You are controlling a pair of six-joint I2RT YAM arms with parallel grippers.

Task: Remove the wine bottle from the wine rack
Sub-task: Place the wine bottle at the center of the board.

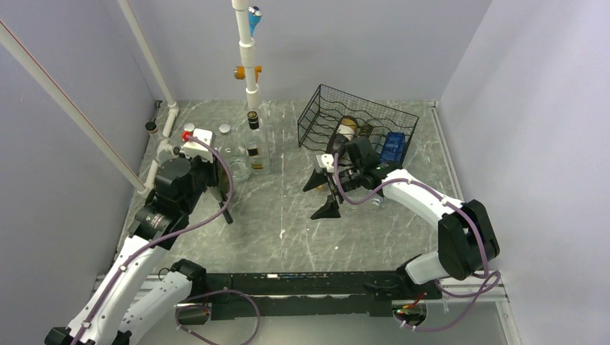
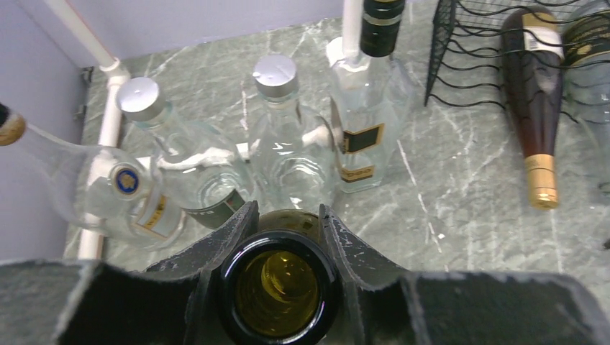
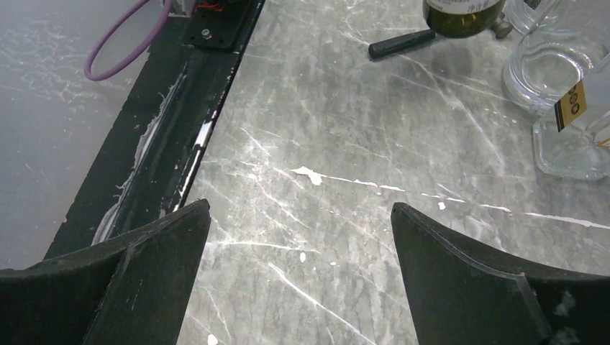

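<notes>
The black wire wine rack [image 1: 357,118] stands at the back right; its corner shows in the left wrist view [image 2: 460,57]. A dark brown bottle with a gold foil neck [image 2: 536,108] lies in it, neck pointing out over the table. My left gripper [image 2: 288,215] is shut on the neck of an olive-green wine bottle [image 2: 277,291], whose open mouth faces the camera. It sits at the left of the table [image 1: 219,190], well away from the rack. My right gripper [image 3: 301,208] is open and empty, low over bare table in front of the rack [image 1: 321,195].
Several clear glass bottles [image 2: 288,144] stand in a group at the back left, one tall with a black cap [image 1: 255,147]. A white pipe frame [image 1: 248,57] rises behind them. A blue box [image 1: 393,147] sits in the rack. A black rail [image 3: 180,129] runs along the table's near edge.
</notes>
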